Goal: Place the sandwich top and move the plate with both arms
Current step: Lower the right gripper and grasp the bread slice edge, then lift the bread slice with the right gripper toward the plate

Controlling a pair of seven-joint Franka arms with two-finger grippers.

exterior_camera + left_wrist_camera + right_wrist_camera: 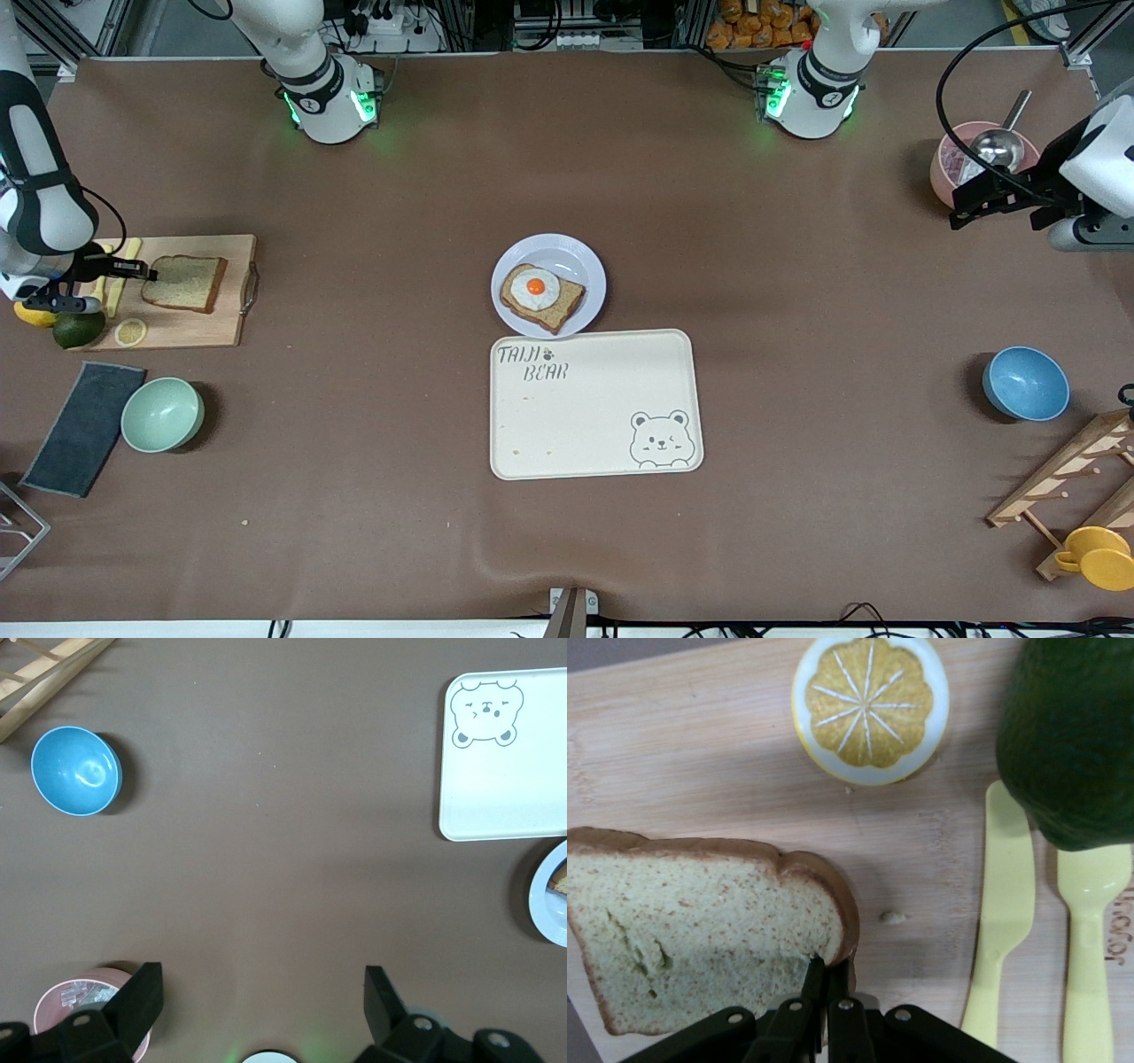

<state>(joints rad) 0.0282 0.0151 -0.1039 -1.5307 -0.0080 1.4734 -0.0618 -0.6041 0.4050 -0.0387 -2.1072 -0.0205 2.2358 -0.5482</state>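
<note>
While the sandwich top point(709, 926) lies on the cutting board point(221, 328), likely light, soft and tearable, the right gripper point(827, 979) pinches its crust edge with 2 clenched fingers, and the left gripper point(257, 992) waits open over bare table.

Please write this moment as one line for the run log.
right gripper: shut on bread, on board | left gripper: open, waiting above table | plate: untouched
</note>
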